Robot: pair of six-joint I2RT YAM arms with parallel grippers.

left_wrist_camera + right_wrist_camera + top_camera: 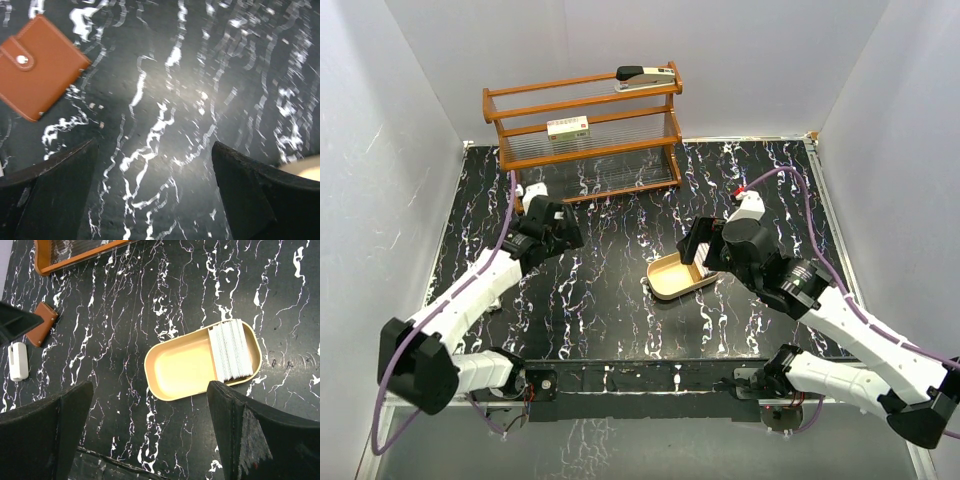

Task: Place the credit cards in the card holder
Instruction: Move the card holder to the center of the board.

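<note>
Now, with right gripper (149,390) gaping wide over tray (146,366), drop onto credit cards (231,350) fanned at one end and pinch one edge only; bring left gripper (154,145), equally wide, across to closed card holder (37,67) lying flat nearby

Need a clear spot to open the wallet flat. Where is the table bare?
Widest bare stretch: the tabletop between the card holder and the tray, in front of the shelf. The tray's end away from the credit cards is also bare. Crowded: the tray's card end, and beside the card holder, where a small white object lies.
</note>
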